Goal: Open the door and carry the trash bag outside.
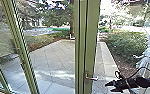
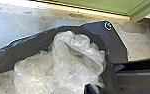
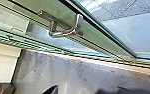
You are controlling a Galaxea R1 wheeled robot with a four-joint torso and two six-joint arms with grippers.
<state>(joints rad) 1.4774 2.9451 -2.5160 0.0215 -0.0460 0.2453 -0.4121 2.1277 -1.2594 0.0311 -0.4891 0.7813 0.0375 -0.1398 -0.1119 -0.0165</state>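
In the head view, my right gripper (image 1: 109,87) is open, low and just right of the silver handle (image 1: 91,78) on the green-framed door (image 1: 92,45), not touching it. The right wrist view has the door handle (image 3: 66,32) with a gap between it and my right gripper (image 3: 73,91). How far the door stands open, I cannot tell. The trash bag (image 2: 68,60) is crumpled clear plastic with dark plastic around it in the left wrist view. Against its edge is my left gripper (image 2: 91,88); its hold is hidden.
Beyond the glass lies a paved yard (image 1: 53,56), with bushes (image 1: 123,45) on the right and trees behind. More green frame posts (image 1: 22,55) stand at the left. A door sill (image 3: 91,60) crosses the grey floor (image 3: 38,67).
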